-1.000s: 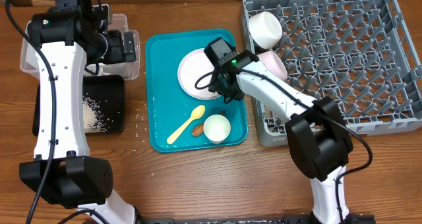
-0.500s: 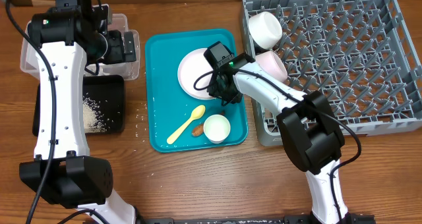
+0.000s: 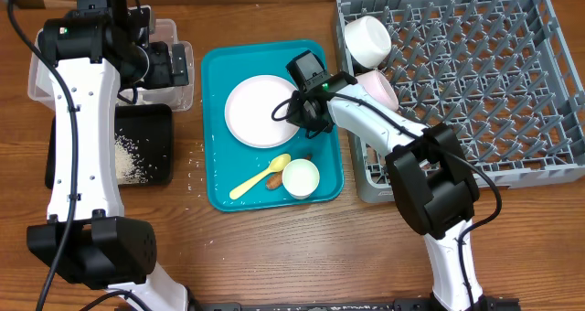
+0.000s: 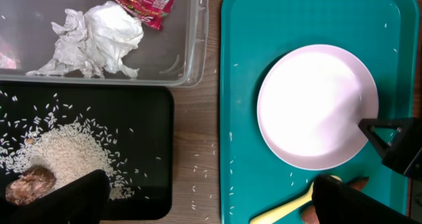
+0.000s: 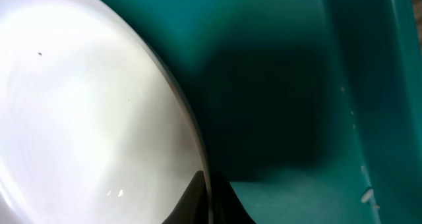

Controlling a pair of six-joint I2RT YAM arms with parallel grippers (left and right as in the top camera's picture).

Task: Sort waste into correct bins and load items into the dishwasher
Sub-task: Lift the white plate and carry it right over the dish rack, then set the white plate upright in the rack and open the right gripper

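- Grey dish rack [image 3: 475,119], far right of table, biggest item. Two bowls in its left column: upper bowl [image 3: 367,38] lying on its side at the top corner, lower bowl [image 3: 378,90], pinkish, just below it.
- Teal tray [image 3: 219,73], centre, betw. rack and bins. It carries the plate, spoon, cup and a food scrap.
- Clear tub [image 4: 191,59], top left. Contents: crumpled white paper [image 4: 99,36] and red wrapper [image 4: 142,0], the two touching.
- Black tray [image 4: 145,118], directly below the tub. Contents: pile of rice [image 4: 66,158] w/ a brown lump [image 4: 30,184] at its left edge; loose grains spread over the tray floor.
- Left gripper [image 4: 211,188], hanging above the bins' right side; fingers [image 4: 66,197] spread wide apart, released, holding nothing.
- Right gripper [image 3: 298,110], down at the plate's right rim and touching it; one finger overlaps the rim in the left wrist view. Clamped on the rim or only resting against it: can't tell.
- Plate [image 3: 258,111], round, white-pinkish, flat on the teal tray's upper middle.
- Small white cup [image 3: 301,177], upright, tray's lower right corner.
- Pale yellow spoon [image 3: 259,176], diagonal, just below the plate, left of the cup.
- Food scrap [image 3: 274,179], brown, touching the spoon, near the cup.
- Stray rice grains [image 4: 198,178] on bare wood betw. black tray and teal tray.
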